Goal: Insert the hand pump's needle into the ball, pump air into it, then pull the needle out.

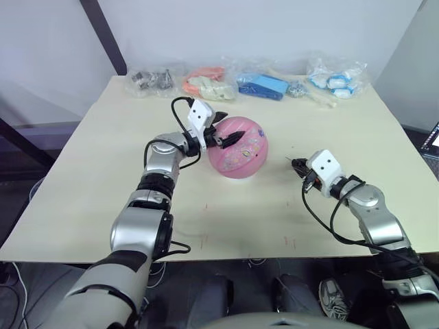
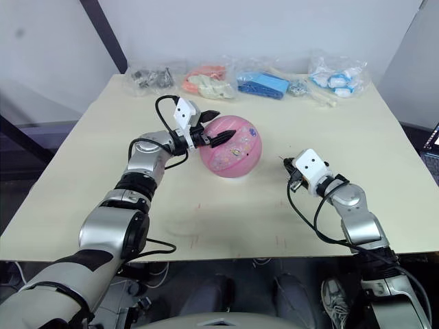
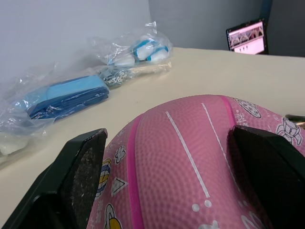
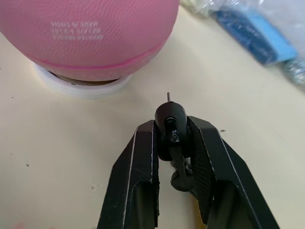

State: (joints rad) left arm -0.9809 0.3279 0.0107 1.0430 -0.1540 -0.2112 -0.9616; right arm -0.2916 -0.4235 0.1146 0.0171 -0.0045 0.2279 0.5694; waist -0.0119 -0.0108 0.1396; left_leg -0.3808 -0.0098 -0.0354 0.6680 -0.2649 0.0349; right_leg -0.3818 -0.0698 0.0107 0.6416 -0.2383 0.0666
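Observation:
The pink ball [image 1: 240,152] with cartoon prints sits on a white ring [image 4: 81,86] at the table's middle. My left gripper [image 1: 228,131] is open, its two black fingers [image 3: 83,162] straddling the ball's upper left side [image 3: 190,162]. I cannot tell whether they touch it. To the ball's right, my right gripper [image 4: 170,125] is shut on the small black fitting of the needle [image 4: 168,97]. The thin pin points toward the ball, a short gap away, low over the table. A bit of black hose [image 4: 178,174] runs back between the fingers. The hand pump's body is out of view.
Several clear plastic bags line the table's far edge: dark parts [image 1: 152,79], peach items [image 1: 206,83], a blue pack [image 1: 262,86] and white-blue pieces [image 1: 336,81]. The cream table [image 1: 89,164] has bare room on both sides of the ball.

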